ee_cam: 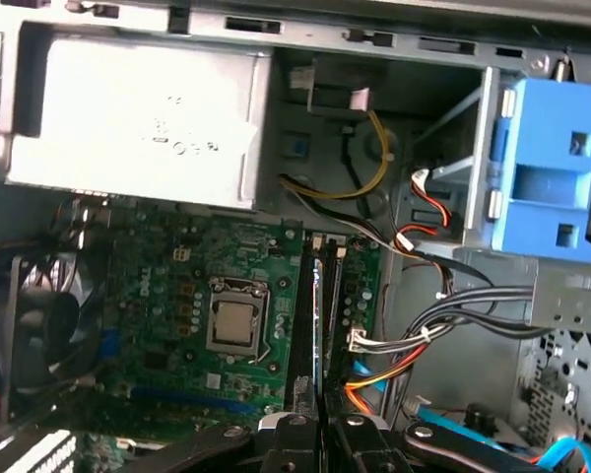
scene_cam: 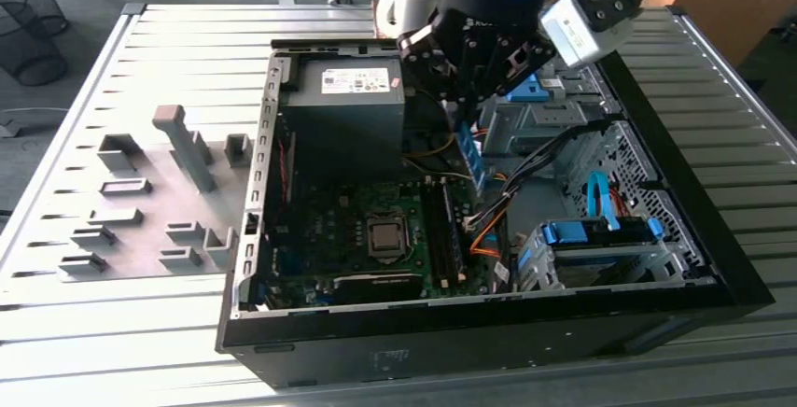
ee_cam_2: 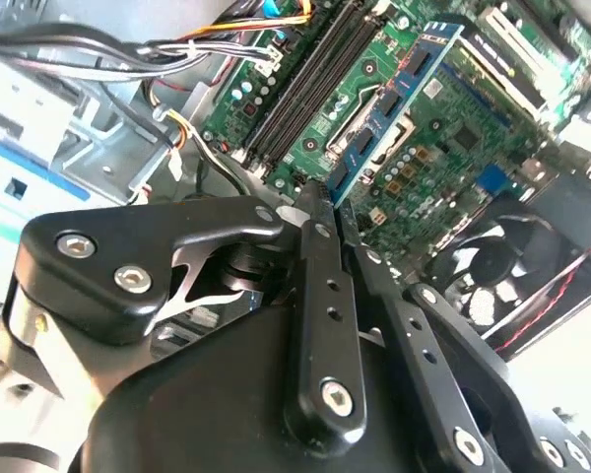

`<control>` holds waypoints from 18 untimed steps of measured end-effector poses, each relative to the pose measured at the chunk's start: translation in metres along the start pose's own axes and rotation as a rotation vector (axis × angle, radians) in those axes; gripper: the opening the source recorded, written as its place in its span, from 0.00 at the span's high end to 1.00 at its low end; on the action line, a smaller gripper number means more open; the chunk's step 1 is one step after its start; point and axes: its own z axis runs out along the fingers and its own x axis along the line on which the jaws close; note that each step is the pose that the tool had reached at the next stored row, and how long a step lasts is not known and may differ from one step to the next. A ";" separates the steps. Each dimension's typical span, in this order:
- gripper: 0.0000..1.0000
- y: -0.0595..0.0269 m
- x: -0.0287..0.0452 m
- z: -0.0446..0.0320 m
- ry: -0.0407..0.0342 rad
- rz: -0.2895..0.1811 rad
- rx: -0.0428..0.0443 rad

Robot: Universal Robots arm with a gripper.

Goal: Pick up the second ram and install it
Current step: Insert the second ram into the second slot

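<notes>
The second ram is a slim blue-green board with dark chips. It hangs edge-down inside the open computer case, above the motherboard. My gripper is shut on one end of it. In the second wrist view the black fingers close at the gripper's tip on the ram, which reaches out over the board. In the first wrist view the gripper holds the ram edge-on, in line with the long dark memory slots, and it is not touching them.
A grey power supply fills the case's far corner. Orange and black cables run beside the slots. Blue drive-bay clips sit at the exterior view's right. Grey fixture blocks stand on the slatted table at the left.
</notes>
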 end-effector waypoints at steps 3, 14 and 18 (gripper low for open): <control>0.86 0.0001 -0.0001 0.0016 -0.0021 0.035 0.0038; 0.86 0.0004 -0.0003 0.0123 -0.0248 0.117 0.0219; 0.86 0.0006 -0.0005 0.0181 -0.0241 0.133 0.0215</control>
